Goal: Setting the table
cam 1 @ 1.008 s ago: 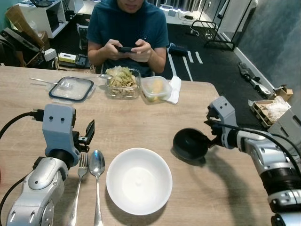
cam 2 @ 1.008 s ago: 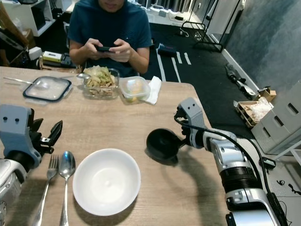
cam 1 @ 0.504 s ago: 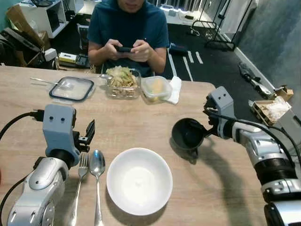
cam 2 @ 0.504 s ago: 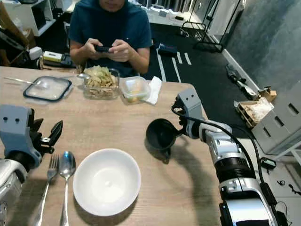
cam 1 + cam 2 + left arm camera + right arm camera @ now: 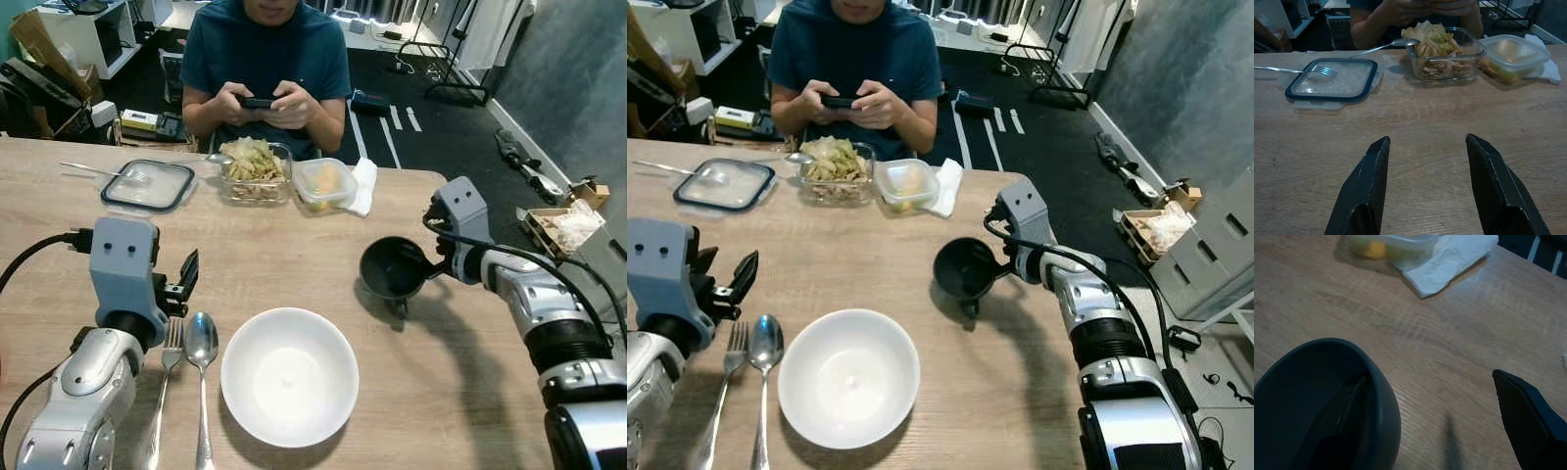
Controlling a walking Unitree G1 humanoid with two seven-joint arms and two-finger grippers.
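Note:
A black mug (image 5: 392, 266) hangs tipped just above the wooden table (image 5: 294, 255), over its own shadow, right of centre. My right gripper (image 5: 431, 264) is open: one finger (image 5: 1347, 401) reaches inside the mug (image 5: 1322, 396), while the other finger (image 5: 1528, 411) stands well clear of its wall. A white bowl (image 5: 289, 377) sits in front of me, with a spoon (image 5: 202, 352) and a fork (image 5: 167, 372) lying to its left. My left gripper (image 5: 186, 274) hovers open just beyond the cutlery, nothing between its fingers (image 5: 1371, 186).
A person (image 5: 266, 59) sits across the table holding a phone. Before them are a glass dish of food (image 5: 255, 171), a lidded plastic tub (image 5: 325, 184) on a napkin (image 5: 364, 186), and a lid with a fork (image 5: 149, 184). The table's right edge lies under my right arm.
The black mug went from resting on the table to raised and tipped, slightly farther from me, carried by my right gripper. The left arm stayed still.

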